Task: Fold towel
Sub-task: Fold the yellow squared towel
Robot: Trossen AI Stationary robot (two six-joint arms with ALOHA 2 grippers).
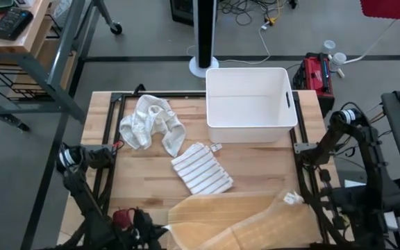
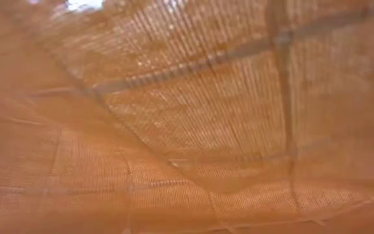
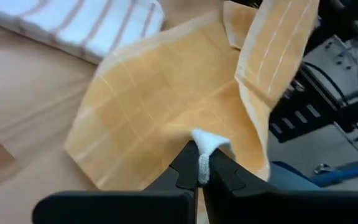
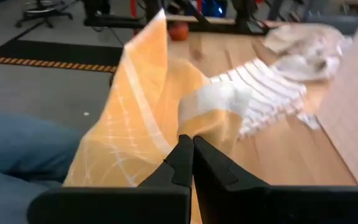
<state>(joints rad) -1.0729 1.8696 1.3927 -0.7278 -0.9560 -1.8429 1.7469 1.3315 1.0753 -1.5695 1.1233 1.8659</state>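
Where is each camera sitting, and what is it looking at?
High view: above the table, looking down; both arms, yellow towel, striped towel, white bin.
Low view: table height, filled by yellow cloth; no arms.
Left wrist: left gripper shut on the towel.
Right wrist: right gripper shut on it too.
Shared: the yellow towel shows in all views.

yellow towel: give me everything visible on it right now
The yellow-orange woven cloth towel has thin pale stripes forming a grid and a white tag at one corner. It lies partly spread at the near edge of the wooden table, close to the folded white striped towel; whether they touch is unclear. The left gripper is shut on one edge, the right gripper shut on another, lifting part of it off the table. Cloth drapes across the low view, filling it.
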